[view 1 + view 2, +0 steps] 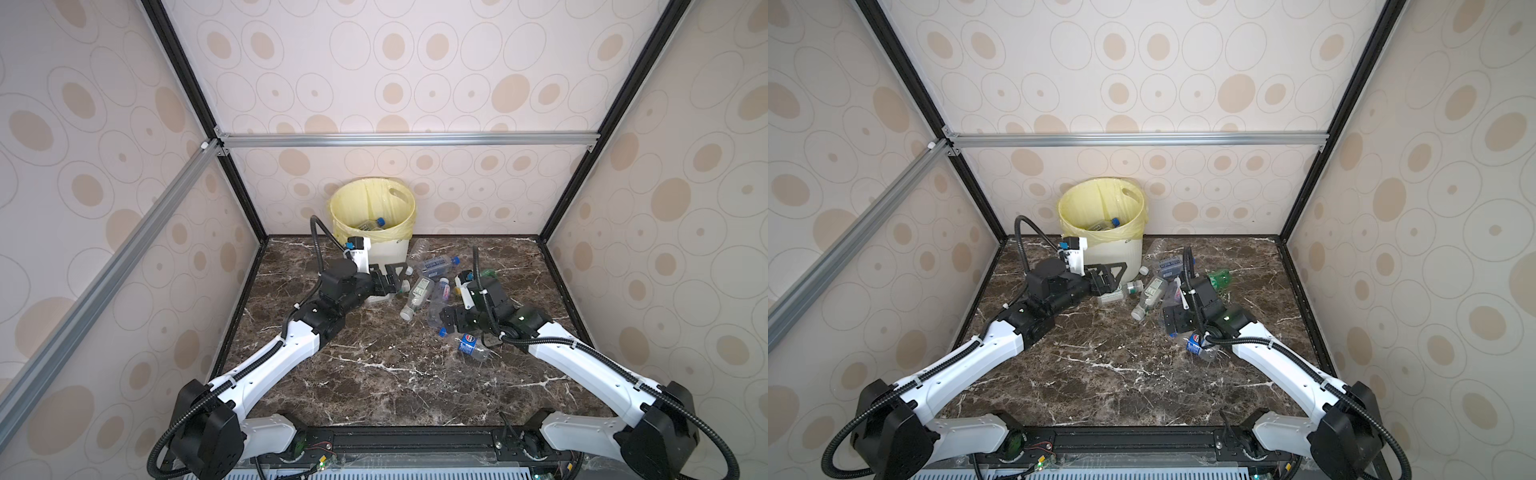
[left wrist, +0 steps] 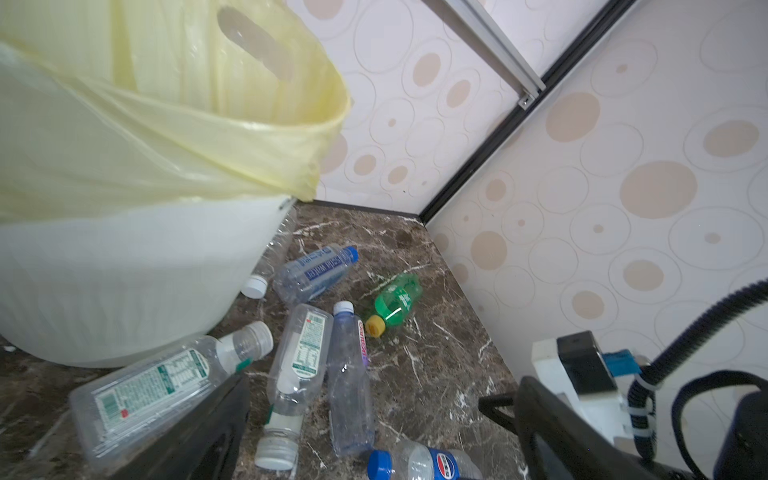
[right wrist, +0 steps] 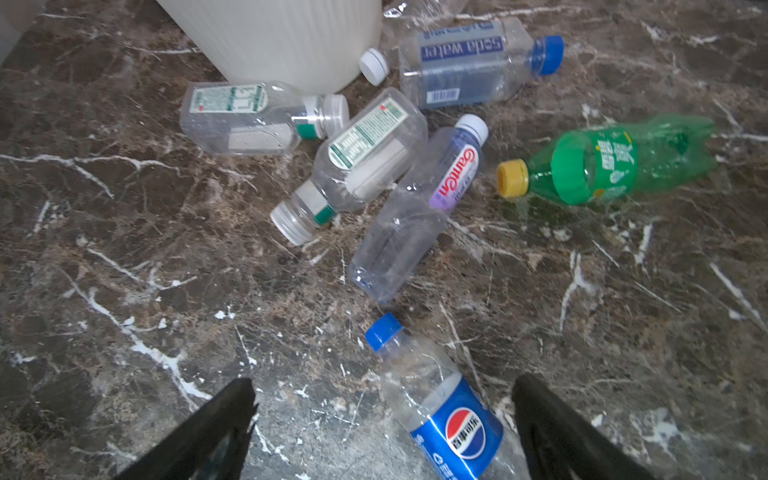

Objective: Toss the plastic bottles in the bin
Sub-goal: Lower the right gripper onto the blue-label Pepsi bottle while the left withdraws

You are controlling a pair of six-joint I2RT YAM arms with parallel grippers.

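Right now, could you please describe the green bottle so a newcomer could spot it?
Find the cream-white bin with the yellow liner at the back of the marble table. Bottles lie to its right; the green bottle is nearest the right wall. It alone is green with a yellow cap; its neighbours are clear.
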